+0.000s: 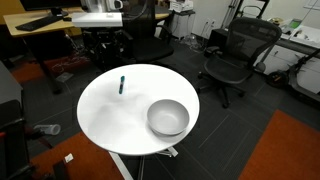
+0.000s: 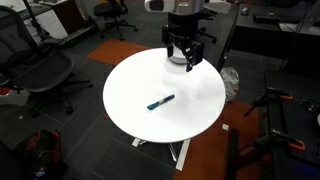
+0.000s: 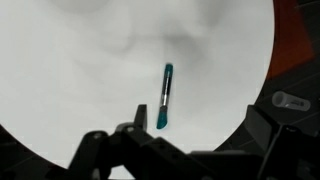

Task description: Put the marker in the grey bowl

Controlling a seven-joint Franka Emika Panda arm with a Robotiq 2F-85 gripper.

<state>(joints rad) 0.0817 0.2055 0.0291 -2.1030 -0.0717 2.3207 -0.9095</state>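
Reaching seems the step in hand: the black claw [image 2: 185, 60] hangs open, empty; the slim teal marker pen [image 3: 165, 96] lies below and ahead, so descend, then close.

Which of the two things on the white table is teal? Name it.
The marker, a thin teal pen lying flat; the grey bowl is round, silvery and deep.

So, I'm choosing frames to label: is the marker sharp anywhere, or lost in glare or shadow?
Wrist view: thin teal marker pen fairly sharp on the round white table, soft grey shadow patches around it, dark jaws blurred. In both exterior views: tiny, soft, free of glare.
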